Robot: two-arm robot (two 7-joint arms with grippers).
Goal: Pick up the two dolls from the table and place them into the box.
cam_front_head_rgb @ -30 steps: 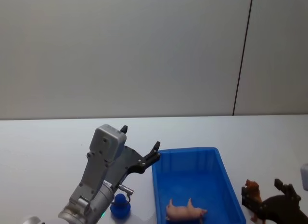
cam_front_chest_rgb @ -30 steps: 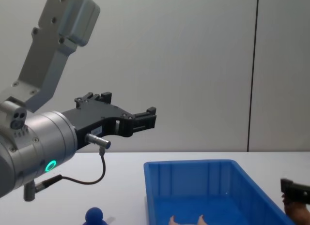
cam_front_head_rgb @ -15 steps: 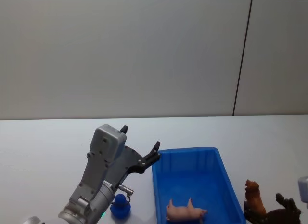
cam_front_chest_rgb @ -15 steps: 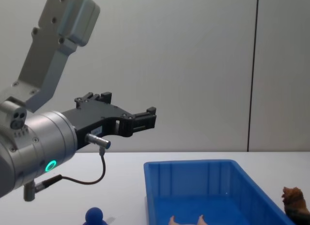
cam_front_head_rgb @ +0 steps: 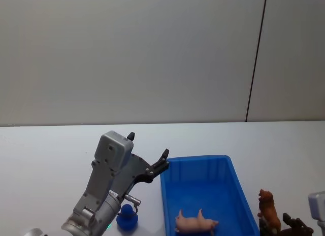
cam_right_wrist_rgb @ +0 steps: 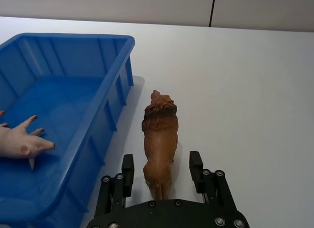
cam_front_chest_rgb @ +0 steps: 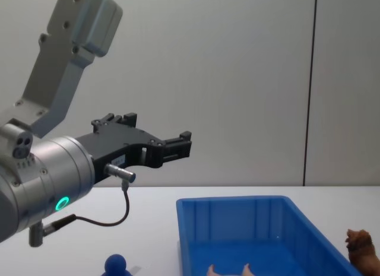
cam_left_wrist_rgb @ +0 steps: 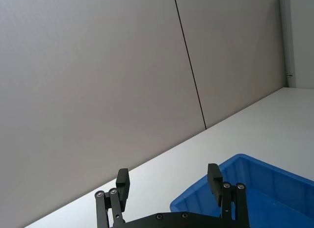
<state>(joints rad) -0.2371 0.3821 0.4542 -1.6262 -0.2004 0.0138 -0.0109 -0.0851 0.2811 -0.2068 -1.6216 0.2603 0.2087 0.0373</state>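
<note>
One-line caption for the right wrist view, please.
Open right gripper flanks the rear of the brown doll standing on the table beside the box, which holds a pink toy animal.

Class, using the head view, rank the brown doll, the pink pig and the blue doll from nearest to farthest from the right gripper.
1. Brown doll: on the table right of the box, between the open jaws of the right gripper.
2. Pink pig: inside the box.
3. Blue doll: on the table left of the box, below the raised left gripper.
</note>
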